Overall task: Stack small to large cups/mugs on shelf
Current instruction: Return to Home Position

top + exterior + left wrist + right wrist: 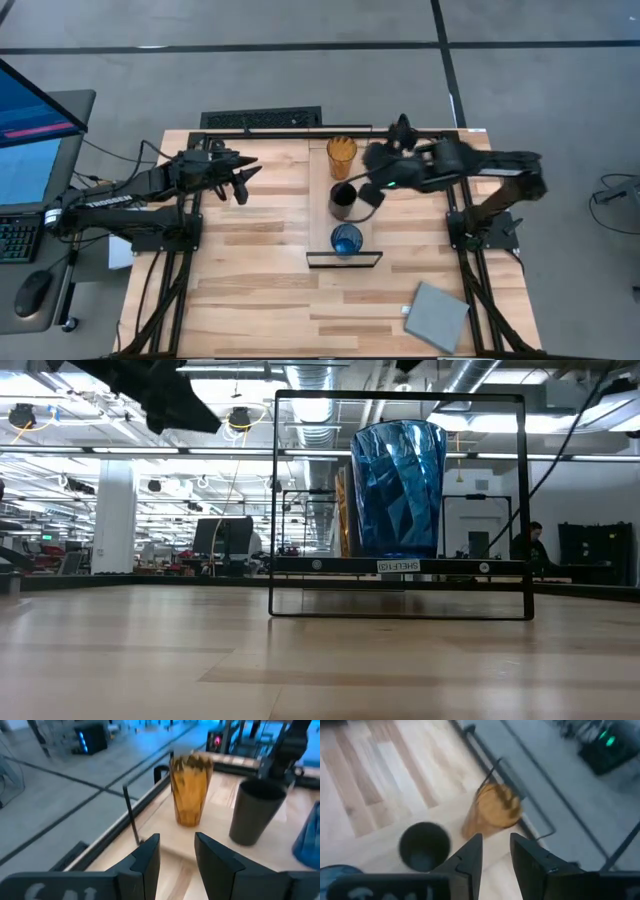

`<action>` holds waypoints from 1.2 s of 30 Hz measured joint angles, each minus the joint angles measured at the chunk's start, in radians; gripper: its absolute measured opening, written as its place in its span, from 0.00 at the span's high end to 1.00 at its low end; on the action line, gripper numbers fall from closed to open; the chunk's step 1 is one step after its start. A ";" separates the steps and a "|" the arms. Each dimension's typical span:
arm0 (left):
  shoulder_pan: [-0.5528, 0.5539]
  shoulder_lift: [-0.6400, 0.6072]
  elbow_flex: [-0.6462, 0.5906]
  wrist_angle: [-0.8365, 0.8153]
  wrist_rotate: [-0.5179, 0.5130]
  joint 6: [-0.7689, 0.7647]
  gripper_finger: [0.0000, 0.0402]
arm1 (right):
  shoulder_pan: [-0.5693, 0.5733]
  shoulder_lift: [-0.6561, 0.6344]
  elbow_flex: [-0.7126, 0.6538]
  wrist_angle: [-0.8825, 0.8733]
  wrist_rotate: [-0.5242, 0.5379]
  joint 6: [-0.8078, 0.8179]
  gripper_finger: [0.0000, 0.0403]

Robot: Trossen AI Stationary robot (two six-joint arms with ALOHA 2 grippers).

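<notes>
Right gripper (495, 839) hung empty, fingers parted, near the black cup (424, 845) on the shelf (320, 225) (cups ranked lengthwise). Left gripper (248, 180), also parted, stood well apart.

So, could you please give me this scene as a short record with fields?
shelf: plank raised a little off the table, from mid-table to the back edge
on shelf: amber tumbler, black cup, blue cup, in one row, blue at the framed end
left gripper: open, empty, beside shelf
right gripper: open, empty, above shelf
off shelf: grey pad
</notes>
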 joint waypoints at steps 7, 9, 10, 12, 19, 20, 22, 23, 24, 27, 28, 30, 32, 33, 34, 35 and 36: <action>0.000 0.000 0.000 0.158 -0.002 -0.011 0.72 | -0.030 -0.243 -0.271 0.233 0.010 -0.205 0.70; 0.000 0.000 0.000 0.179 -0.008 -0.031 0.72 | -0.044 -0.325 -0.372 0.316 0.002 -0.242 0.70; 0.000 0.000 0.000 0.182 -0.008 -0.047 0.72 | -0.052 -0.365 -0.423 0.351 -0.009 -0.260 0.70; 0.000 0.000 0.000 0.183 -0.008 -0.077 0.72 | -0.071 -0.448 -0.525 0.475 -0.044 -0.291 0.70; 0.000 0.001 0.000 0.188 -0.035 -0.141 0.72 | -0.148 -0.728 -0.863 0.849 -0.197 -0.455 0.70; 0.000 0.001 0.000 0.190 -0.048 -0.139 0.72 | -0.158 -0.762 -0.899 0.878 -0.197 -0.473 0.70; 0.000 0.005 0.000 0.199 -0.058 -0.109 0.72 | -0.180 -0.834 -0.973 0.925 -0.205 -0.500 0.70; 0.000 0.009 0.000 0.202 -0.060 -0.086 0.72 | -0.192 -0.866 -1.005 0.947 -0.230 -0.503 0.70; 0.000 0.011 0.000 0.203 -0.060 -0.060 0.72 | -0.207 -0.902 -1.040 0.965 -0.264 -0.503 0.70; 0.000 0.024 0.000 0.243 -0.035 -0.001 0.72 | -0.256 -1.004 -1.135 1.027 -0.344 -0.487 0.70; 0.000 0.030 0.000 0.248 -0.028 0.020 0.72 | -0.271 -1.038 -1.165 1.053 -0.355 -0.486 0.70; 0.000 0.041 -0.002 0.265 -0.024 0.055 0.72 | -0.296 -1.094 -1.217 1.100 -0.359 -0.486 0.70; 0.011 0.042 -0.018 0.274 -0.051 0.073 0.72 | -0.319 -1.147 -1.259 1.135 -0.361 -0.492 0.70; 0.021 0.038 -0.033 0.275 -0.071 0.073 0.72 | -0.328 -1.169 -1.275 1.136 -0.362 -0.492 0.70; 0.033 0.029 -0.057 0.282 -0.080 0.067 0.72 | -0.338 -1.187 -1.287 1.141 -0.364 -0.490 0.70; 0.045 0.015 -0.088 0.306 -0.078 0.058 0.72 | -0.346 -1.203 -1.299 1.147 -0.369 -0.478 0.70; 0.054 -0.002 -0.120 0.348 -0.062 0.053 0.72 | -0.355 -1.222 -1.315 1.145 -0.377 -0.465 0.70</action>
